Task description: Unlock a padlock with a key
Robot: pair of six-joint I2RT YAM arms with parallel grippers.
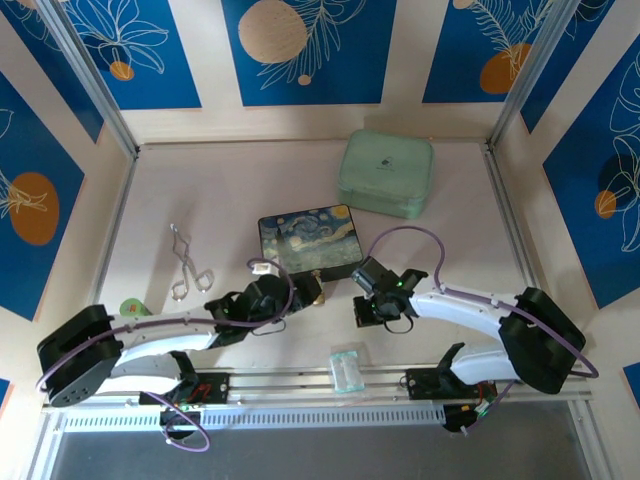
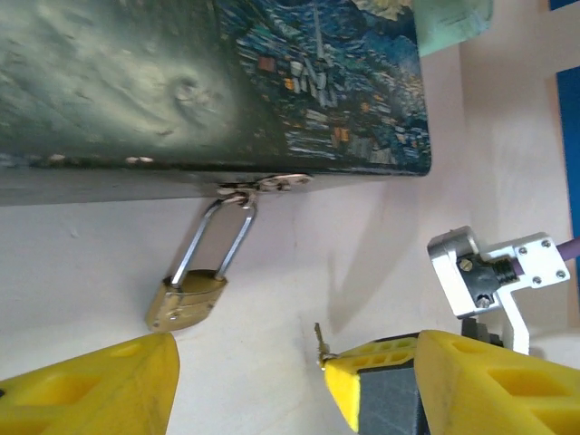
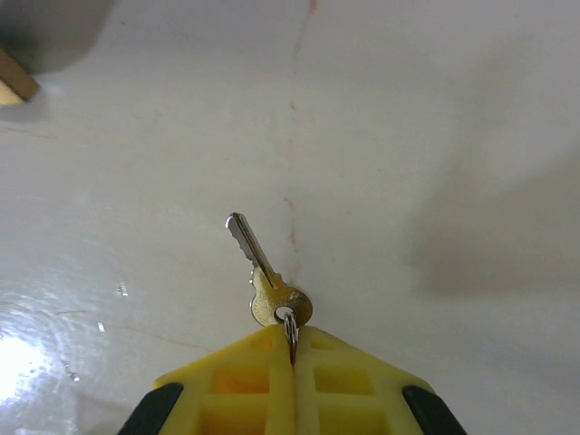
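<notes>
From where I stand the painted box [image 1: 308, 238] sits near the middle of the table [image 1: 200, 200]. A pale green case [image 1: 387, 172] is off at its 1 o'clock and silver tongs [image 1: 187, 265] lie at its 9 o'clock.

The padlock [image 2: 186, 304] is at the box's near edge, at 6 o'clock. Its silver shackle [image 2: 195, 243] is threaded through the hasp [image 2: 243, 190], and the brass body lies on the table, trailing toward 7 o'clock in the left wrist view. The shackle looks seated in the body, though from this angle I can't be sure.

The left gripper [image 2: 299, 358] sits low, just short of the padlock. Its yellow fingers [image 2: 91, 385] are spread wide with nothing held between them.

The right gripper [image 3: 292, 343] is clenched, with its fingers pressed together on the ring of the key [image 3: 265, 276]. The key sticks out ahead of the fingertips over the table, its blade pointing to 11 o'clock in the right wrist view. In the left wrist view its tip shows at the padlock's 3 o'clock, near it but apart.
</notes>
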